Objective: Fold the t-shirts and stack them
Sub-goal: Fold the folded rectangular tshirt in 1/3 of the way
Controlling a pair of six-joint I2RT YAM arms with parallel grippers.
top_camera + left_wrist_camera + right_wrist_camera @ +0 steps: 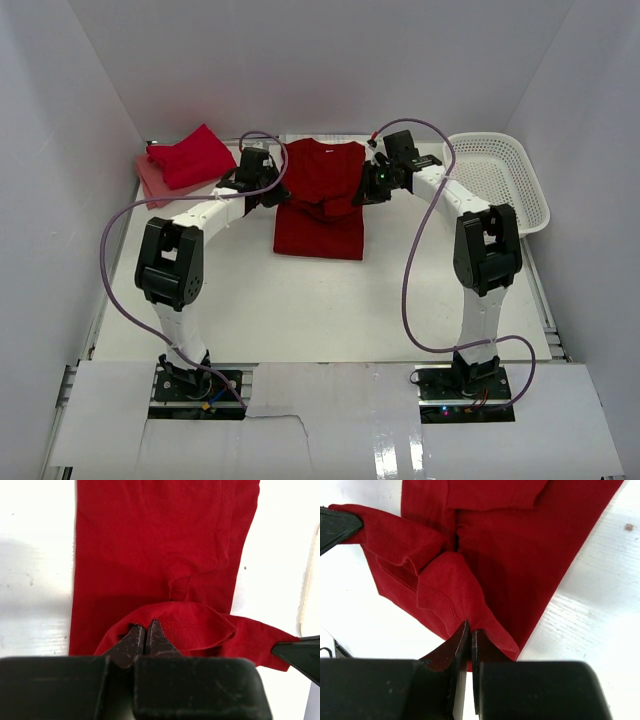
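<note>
A dark red t-shirt (320, 200) lies on the white table at back centre, its sides folded in to a long strip. My left gripper (268, 188) is shut on its left edge, pinching a raised fold of red cloth (165, 625). My right gripper (366, 190) is shut on its right edge, pinching a hemmed fold (455, 600). Both hold the cloth a little above the rest of the shirt. A folded brighter red t-shirt (190, 156) lies at the back left on a pink one (152, 184).
A white plastic basket (500, 180) stands at the back right. White walls close the table on left, back and right. The other gripper's tip shows at the edge of each wrist view (300, 652) (335, 527).
</note>
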